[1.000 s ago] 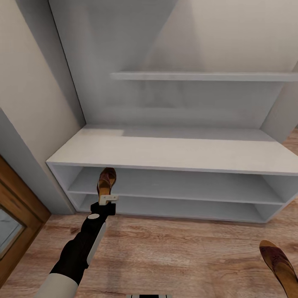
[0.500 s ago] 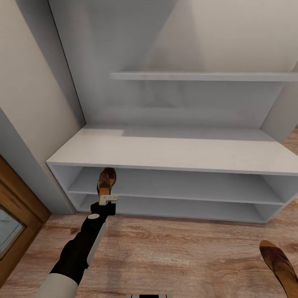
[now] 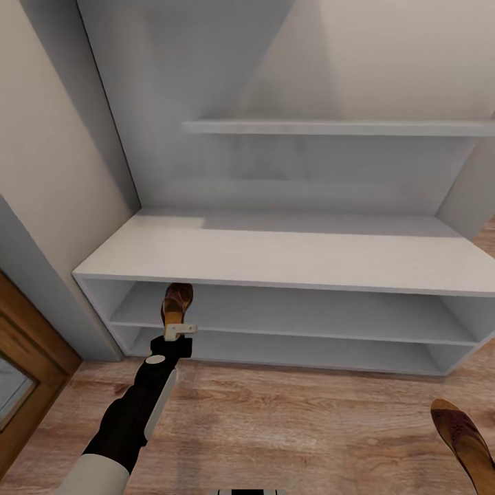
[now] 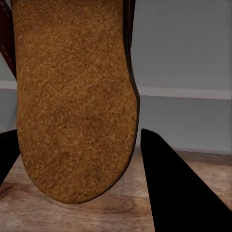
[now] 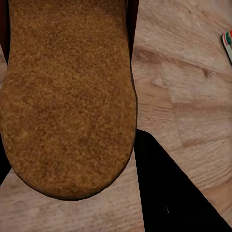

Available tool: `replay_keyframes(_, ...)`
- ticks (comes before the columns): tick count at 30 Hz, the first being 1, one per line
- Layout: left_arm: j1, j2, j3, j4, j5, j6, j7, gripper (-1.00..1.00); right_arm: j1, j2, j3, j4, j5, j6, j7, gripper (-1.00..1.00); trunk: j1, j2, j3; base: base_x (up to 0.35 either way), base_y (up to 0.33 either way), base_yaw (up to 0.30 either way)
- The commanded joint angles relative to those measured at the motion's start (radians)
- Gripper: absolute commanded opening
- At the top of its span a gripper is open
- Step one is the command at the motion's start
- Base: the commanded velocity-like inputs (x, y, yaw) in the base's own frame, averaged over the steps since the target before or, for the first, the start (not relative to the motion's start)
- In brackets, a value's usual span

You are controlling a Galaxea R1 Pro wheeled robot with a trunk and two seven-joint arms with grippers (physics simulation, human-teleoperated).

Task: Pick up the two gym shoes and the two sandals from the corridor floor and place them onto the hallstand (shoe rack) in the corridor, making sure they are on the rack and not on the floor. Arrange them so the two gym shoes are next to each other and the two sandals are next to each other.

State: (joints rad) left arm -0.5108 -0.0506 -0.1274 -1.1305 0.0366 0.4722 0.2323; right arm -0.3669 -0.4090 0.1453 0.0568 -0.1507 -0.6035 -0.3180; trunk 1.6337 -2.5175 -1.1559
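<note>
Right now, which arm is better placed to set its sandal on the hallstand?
Left. The left gripper holds its sandal at the hallstand's upper open tier; the other sandal hangs low over the floor, farther from the rack.

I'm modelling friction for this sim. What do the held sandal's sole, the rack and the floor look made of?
Sandal sole: seemingly suede or rough rubber, matte tan with grainy speckle. Hallstand: probably painted or laminated board, smooth, flat white, no grain. Corridor floor: wood or wood-look planks, brown grain and knots, slight sheen.
</note>
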Motion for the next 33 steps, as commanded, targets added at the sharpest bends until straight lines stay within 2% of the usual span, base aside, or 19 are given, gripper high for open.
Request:
replay_keyframes(1, 0.000, 0.000, 0.000, 0.000, -0.001, 0.000, -0.002, -1.00, 0.000, 0.000, 0.000, 0.000, -0.003, -0.001, 0.000, -1.00, 0.000, 0.000, 0.000, 0.006, 0.000, 0.000)
replay_keyframes(33, 0.000, 0.000, 0.000, 0.000, -0.001, 0.000, -0.002, -1.00, 0.000, 0.001, 0.000, 0.000, -0.002, 0.000, 0.000, -1.00, 0.000, 0.000, 0.000, 0.033, 0.000, 0.000)
